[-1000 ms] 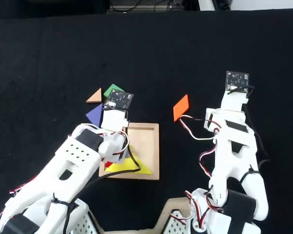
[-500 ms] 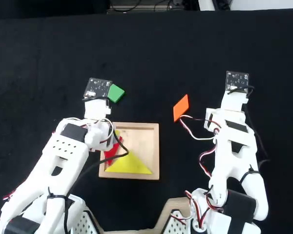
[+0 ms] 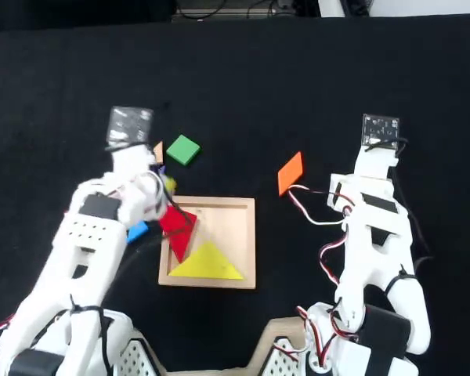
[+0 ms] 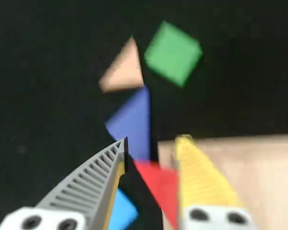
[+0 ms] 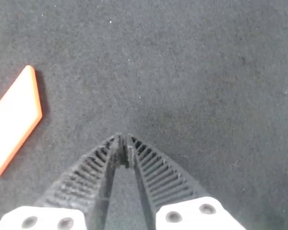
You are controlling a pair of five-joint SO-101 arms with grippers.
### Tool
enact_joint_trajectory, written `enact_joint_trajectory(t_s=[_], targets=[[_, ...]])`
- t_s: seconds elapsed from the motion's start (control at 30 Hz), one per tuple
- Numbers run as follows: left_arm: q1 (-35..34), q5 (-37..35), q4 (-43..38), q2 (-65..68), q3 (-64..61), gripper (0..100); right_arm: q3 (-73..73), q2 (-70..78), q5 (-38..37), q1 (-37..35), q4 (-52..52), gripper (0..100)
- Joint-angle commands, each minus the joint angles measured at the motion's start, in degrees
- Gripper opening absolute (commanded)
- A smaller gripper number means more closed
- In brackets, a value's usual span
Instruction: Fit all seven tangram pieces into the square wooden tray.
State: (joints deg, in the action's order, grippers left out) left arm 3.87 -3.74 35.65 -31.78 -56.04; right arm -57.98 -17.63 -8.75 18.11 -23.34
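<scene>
High view, tray: sq. wooden tray (image 3: 233, 223) sits on the black table (image 3: 298, 70), near the front, betw. the 2 arms.
High view, in tray: yellow triangle (image 3: 206, 262) lies flat at the front side. Red triangle (image 3: 176, 225) is at the left side, partly on the rim.
High view, out of tray: green square (image 3: 182, 150) and tan triangle (image 3: 157, 151) are near the tray's back-left corner. Light blue piece (image 3: 137, 230) is just beside the tray's left side. Orange piece (image 3: 291, 173) is off to the right, apart from the tray.
High view, L arm: left gripper (image 3: 163, 178) is over the tray's back-left corner, close to the red triangle.
High view, R arm: right arm (image 3: 374, 227) stands right of the tray, w/ the orange piece near it.
L wrist view, tool: left gripper (image 4: 153, 141) has its fingers partly open, nothing pinched.
L wrist view, pieces: red triangle (image 4: 158, 184) shows in the gap betw. the fingers; can't tell if it touches them. Dark blue triangle (image 4: 134, 122) is just past the tips, then tan triangle (image 4: 123, 74) and green square (image 4: 173, 53) farther on. Light blue piece (image 4: 120, 213) is by the gray finger (image 4: 93, 187). Tray (image 4: 249, 167) is by the yellow finger (image 4: 197, 172).
R wrist view, tool: right gripper (image 5: 122, 148) is closed tight, tips touching, holds nothing, over the black table (image 5: 206, 72).
R wrist view, piece: orange piece (image 5: 14, 120) lies flat on the table, off to one side of the fingers, not touching.
</scene>
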Motion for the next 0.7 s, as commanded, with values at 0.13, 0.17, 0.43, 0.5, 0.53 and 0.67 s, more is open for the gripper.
enact_joint_trajectory(t_s=[0.13,0.17,0.43,0.5,0.53,0.67], targets=[[-2.2,-2.9,-5.5,2.5,-5.7,3,0.8,0.3,-0.4,-0.8,1.0,1.1],[-3.2,-3.1,-4.0,2.8,-5.7,3,0.8,0.3,-0.4,-0.8,1.0,1.1],[-4.0,-1.9,2.7,2.5,-5.6,3,0.8,0.3,-0.4,-0.8,1.0,1.1],[-1.5,-1.9,2.8,2.8,-5.7,3,0.8,0.3,-0.4,-0.8,1.0,1.1],[-0.1,-1.9,2.8,2.9,-5.7,3,0.8,0.3,-0.4,-0.8,1.0,1.1],[5.0,-1.9,-1.6,2.9,-6.0,3,0.8,0.3,-0.4,-0.8,1.0,1.1]])
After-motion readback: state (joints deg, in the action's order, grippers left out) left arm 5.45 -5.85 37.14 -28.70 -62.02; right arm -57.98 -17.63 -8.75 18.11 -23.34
